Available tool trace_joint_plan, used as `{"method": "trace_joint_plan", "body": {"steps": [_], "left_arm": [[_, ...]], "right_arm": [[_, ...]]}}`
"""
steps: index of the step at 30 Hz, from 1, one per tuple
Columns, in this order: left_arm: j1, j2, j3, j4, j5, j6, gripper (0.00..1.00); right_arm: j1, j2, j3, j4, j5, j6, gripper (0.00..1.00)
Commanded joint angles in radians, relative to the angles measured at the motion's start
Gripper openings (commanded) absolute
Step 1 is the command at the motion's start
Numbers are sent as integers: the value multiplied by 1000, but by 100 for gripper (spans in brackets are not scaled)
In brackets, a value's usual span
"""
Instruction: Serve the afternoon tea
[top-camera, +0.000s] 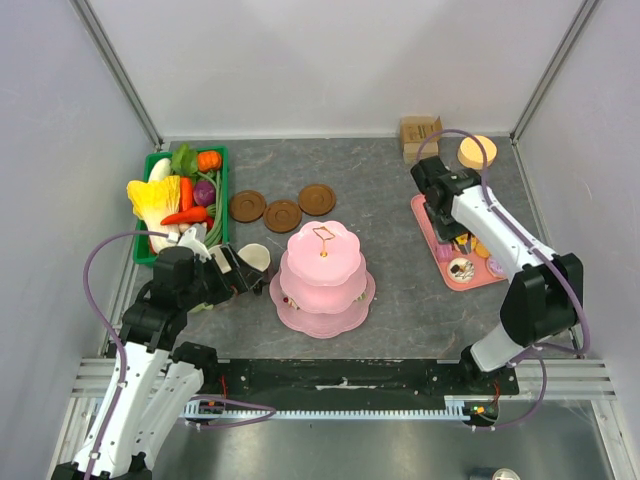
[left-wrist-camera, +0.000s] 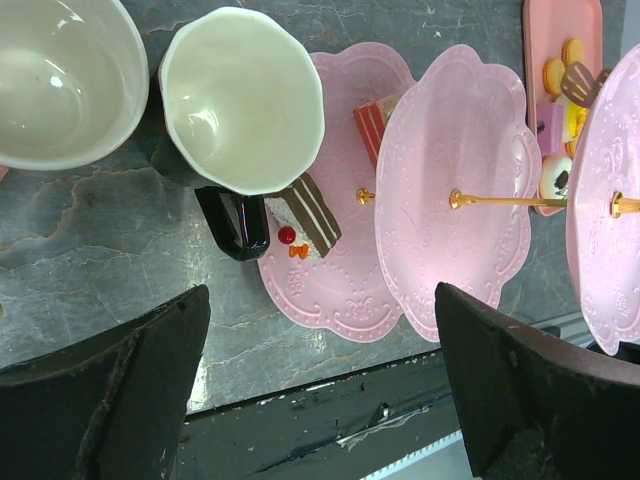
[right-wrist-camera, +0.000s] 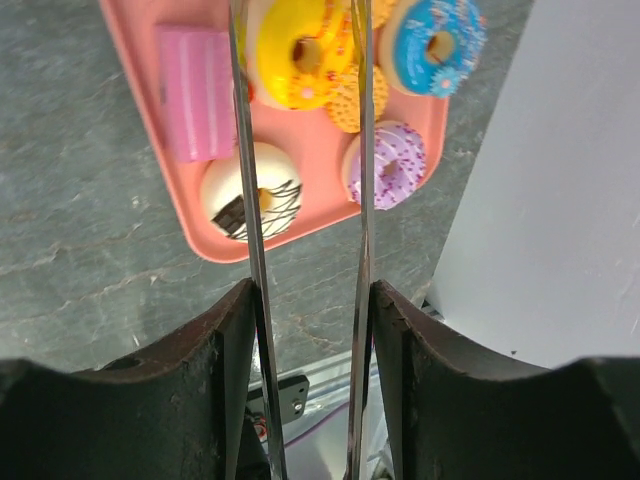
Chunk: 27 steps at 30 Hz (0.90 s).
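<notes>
Where embossing patterns the pink stand (left-wrist-camera: 450, 150), cake (left-wrist-camera: 305, 212) rests.

The pink tray (right-wrist-camera: 322, 205) at the grey veined tabletop's (top-camera: 400, 270) right edge carries a yellow donut (right-wrist-camera: 285, 80), a blue donut (right-wrist-camera: 415, 60) with coloured sprinkles, a purple donut (right-wrist-camera: 400, 150) speckled white and a white cake (right-wrist-camera: 225, 190) drizzled brown. The pink tiered stand (top-camera: 322, 262) has a gold stem (left-wrist-camera: 500, 200). The tongs (right-wrist-camera: 245, 150) are silver, the saucers (top-camera: 283, 214) brown.

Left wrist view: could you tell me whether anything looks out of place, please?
Mildly: the dark mug crowds the pink stand's bottom tier, its handle nearly against the chocolate cake slice at the rim.
</notes>
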Motion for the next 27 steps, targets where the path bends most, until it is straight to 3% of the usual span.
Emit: {"method": "trace_joint_plan", "body": {"steps": [1, 6, 13, 27], "left_arm": [[-2, -2, 22, 34, 11, 35, 99], [-2, 6, 21, 35, 9, 35, 99], [-2, 8, 19, 35, 8, 29, 99], [-2, -2, 18, 35, 8, 27, 99]], "right_arm": [[-45, -49, 65, -2, 78, 69, 55], [-45, -153, 56, 46, -112, 44, 55], [-45, -269, -59, 109, -230, 102, 55], [-45, -229, -180, 126, -177, 165, 55]]}}
